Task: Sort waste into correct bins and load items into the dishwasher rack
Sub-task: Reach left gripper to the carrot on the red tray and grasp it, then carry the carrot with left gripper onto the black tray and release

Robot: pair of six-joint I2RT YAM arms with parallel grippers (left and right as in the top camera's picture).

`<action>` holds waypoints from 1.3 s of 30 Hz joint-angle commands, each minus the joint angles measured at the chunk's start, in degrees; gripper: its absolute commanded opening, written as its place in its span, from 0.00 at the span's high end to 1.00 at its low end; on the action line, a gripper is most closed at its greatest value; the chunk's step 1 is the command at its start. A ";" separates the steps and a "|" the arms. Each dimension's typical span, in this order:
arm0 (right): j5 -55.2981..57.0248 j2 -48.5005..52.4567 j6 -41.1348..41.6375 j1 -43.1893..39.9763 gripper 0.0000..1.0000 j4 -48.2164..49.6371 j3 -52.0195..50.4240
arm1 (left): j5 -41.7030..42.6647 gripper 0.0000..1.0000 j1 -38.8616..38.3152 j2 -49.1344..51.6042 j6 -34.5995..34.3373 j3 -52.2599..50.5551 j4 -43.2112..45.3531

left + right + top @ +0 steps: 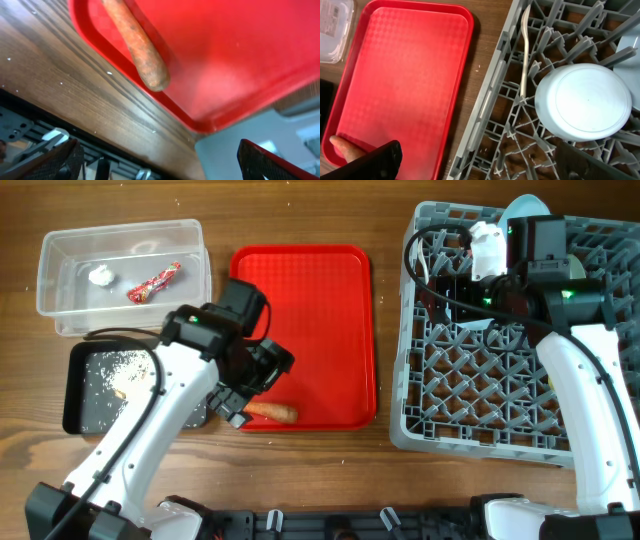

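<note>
A carrot (271, 412) lies on the front edge of the red tray (310, 330); it also shows in the left wrist view (140, 47) and its tip in the right wrist view (342, 147). My left gripper (240, 405) is open and empty, just left of the carrot at the tray's front left corner. My right gripper (455, 285) is open and empty over the back left of the grey dishwasher rack (500, 430). In the rack lie an upturned pale blue bowl (585, 100) and a white fork (525, 50).
A clear bin (120, 275) at the back left holds a red wrapper (155, 282) and a white scrap (100, 276). A black bin (95, 385) with crumbs stands left of the tray. The table's front edge is well below the carrot.
</note>
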 commanded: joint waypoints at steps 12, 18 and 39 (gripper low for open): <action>-1.38 0.33 1.27 0.09 0.00 -0.50 0.04 | -10.05 0.00 -4.72 1.53 -13.40 -17.86 18.73; -1.38 0.33 1.27 0.09 0.00 -0.55 0.04 | -10.03 0.00 -4.72 8.17 -13.38 -19.82 25.75; -1.38 0.33 1.27 0.09 0.00 -0.92 0.04 | -13.07 0.52 -4.59 12.98 -13.16 -19.80 30.10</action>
